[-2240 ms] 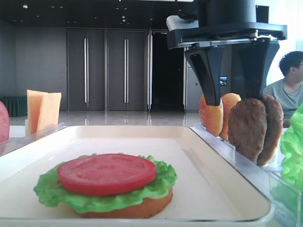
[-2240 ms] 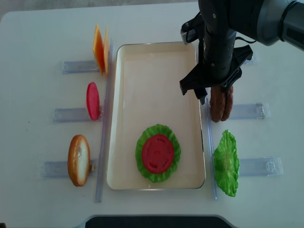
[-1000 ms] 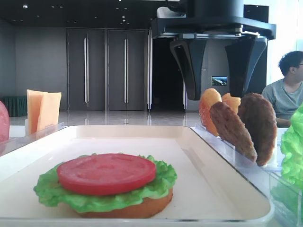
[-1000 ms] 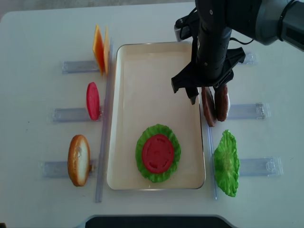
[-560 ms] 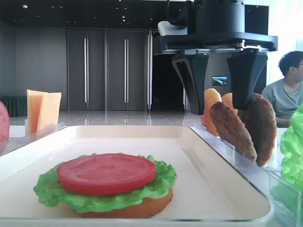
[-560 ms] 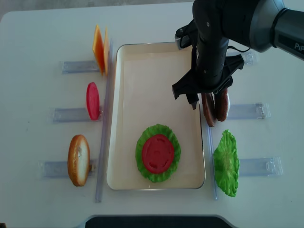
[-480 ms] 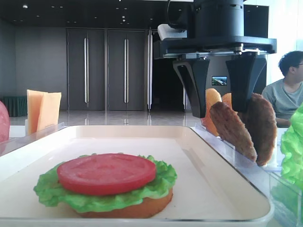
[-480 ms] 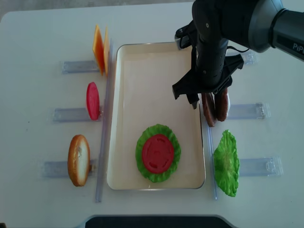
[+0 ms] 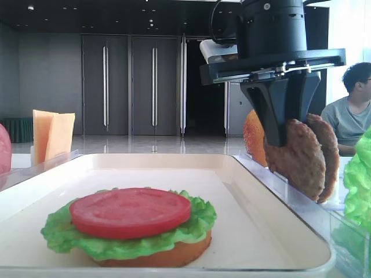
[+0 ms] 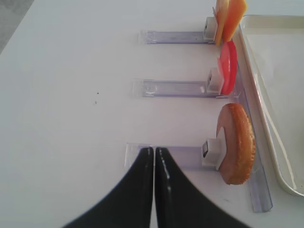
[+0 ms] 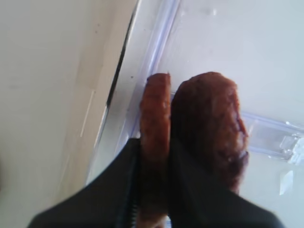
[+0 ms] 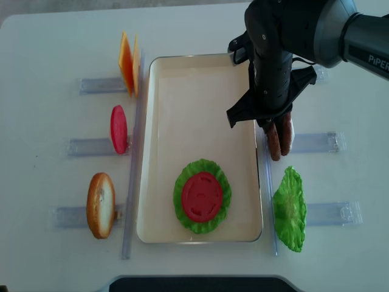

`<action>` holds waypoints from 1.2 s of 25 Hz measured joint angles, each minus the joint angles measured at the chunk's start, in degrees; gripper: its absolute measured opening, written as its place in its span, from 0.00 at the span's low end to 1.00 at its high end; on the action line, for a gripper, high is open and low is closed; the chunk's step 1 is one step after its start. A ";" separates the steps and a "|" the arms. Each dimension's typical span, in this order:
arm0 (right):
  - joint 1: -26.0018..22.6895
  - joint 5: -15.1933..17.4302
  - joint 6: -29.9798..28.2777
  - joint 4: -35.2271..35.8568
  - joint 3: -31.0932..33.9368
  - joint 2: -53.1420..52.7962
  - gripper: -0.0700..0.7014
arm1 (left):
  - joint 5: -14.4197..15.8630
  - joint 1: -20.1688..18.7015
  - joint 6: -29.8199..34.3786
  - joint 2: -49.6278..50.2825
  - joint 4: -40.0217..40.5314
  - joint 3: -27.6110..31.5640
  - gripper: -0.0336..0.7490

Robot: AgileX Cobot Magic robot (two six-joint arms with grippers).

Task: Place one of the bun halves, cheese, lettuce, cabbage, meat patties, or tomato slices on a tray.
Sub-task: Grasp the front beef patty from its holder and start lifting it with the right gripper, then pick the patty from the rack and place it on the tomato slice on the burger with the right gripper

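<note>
My right gripper [image 12: 271, 128] is shut on the nearer of two brown meat patties [image 12: 274, 143], which stands on edge in its rack beside the tray's right rim; my black fingers [image 11: 190, 190] clamp its edge [image 11: 155, 118]. The second patty [image 11: 209, 128] stands just behind it [image 9: 329, 147]. The cream tray [image 12: 182, 91] holds a stack of bun half, lettuce [image 12: 182, 204] and tomato slice [image 12: 202, 196]. My left gripper [image 10: 154, 153] is shut and empty over the table, left of a bun half [image 10: 236, 142]. Cabbage is out of view.
Clear racks flank the tray: cheese [image 12: 127, 64], a tomato slice [image 12: 118, 129] and a bun half [image 12: 101, 204] on the left, a lettuce leaf [image 12: 290, 208] on the right. Another orange bun half [image 9: 255, 139] stands behind the patties. A seated person [image 9: 353, 116] is beyond the table.
My right gripper has come down over the nearer patty and shut on it, pulling it upright from its lean. The left gripper has not moved.
</note>
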 joint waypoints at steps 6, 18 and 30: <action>-0.04 0.53 -0.43 -0.31 0.00 0.00 0.23 | 0.00 0.00 0.00 0.00 0.00 0.00 0.03; -0.10 1.87 -0.63 -0.40 -4.93 -3.56 0.23 | 0.00 0.00 0.29 0.00 0.00 0.00 0.03; -0.05 1.72 0.70 0.47 -5.96 -9.03 0.23 | 0.00 0.00 0.43 0.00 0.00 0.00 0.03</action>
